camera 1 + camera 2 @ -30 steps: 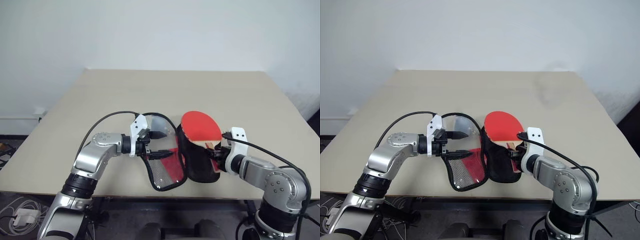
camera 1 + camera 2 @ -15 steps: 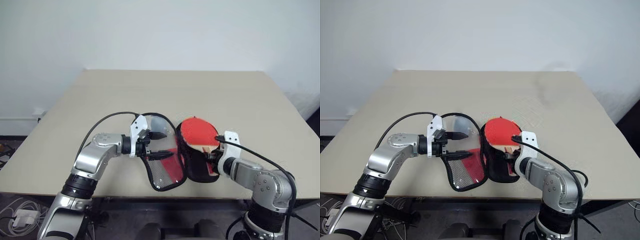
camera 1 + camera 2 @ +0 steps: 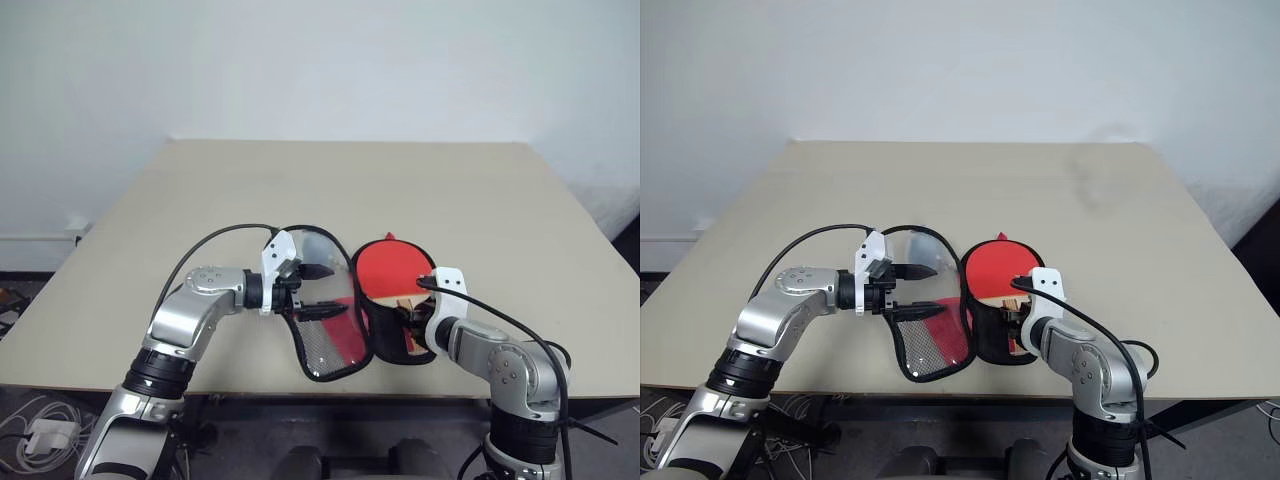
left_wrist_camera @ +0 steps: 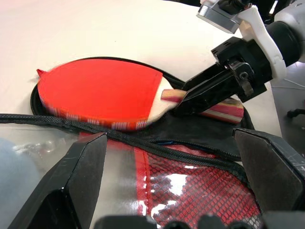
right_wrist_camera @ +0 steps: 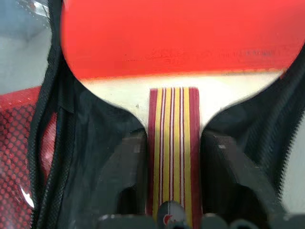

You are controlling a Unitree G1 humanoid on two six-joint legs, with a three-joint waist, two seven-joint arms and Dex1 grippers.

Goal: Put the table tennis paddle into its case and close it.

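Note:
The case lies open at the table's near edge. Its black-lined half (image 3: 384, 335) is flat on the table, and its flap (image 3: 325, 350) of clear window and red mesh stands up to the left. The table tennis paddle (image 3: 392, 268) rests in the black-lined half, red face up, its striped wooden handle (image 5: 172, 143) pointing at my right gripper (image 3: 414, 318). That gripper's fingers flank the handle with thin gaps, so it is open. My left gripper (image 3: 322, 290) is open wide, one finger above and one below, with the raised flap leaning across them.
The beige table (image 3: 450, 190) stretches away toward a white wall. Black cables loop from both wrists over the near edge. The table's front edge runs just below the case.
My right gripper has sunk and shifted left, lowering the paddle from above the case into the black-lined half. Its fingers have spread off the handle. The left gripper and flap stay put.

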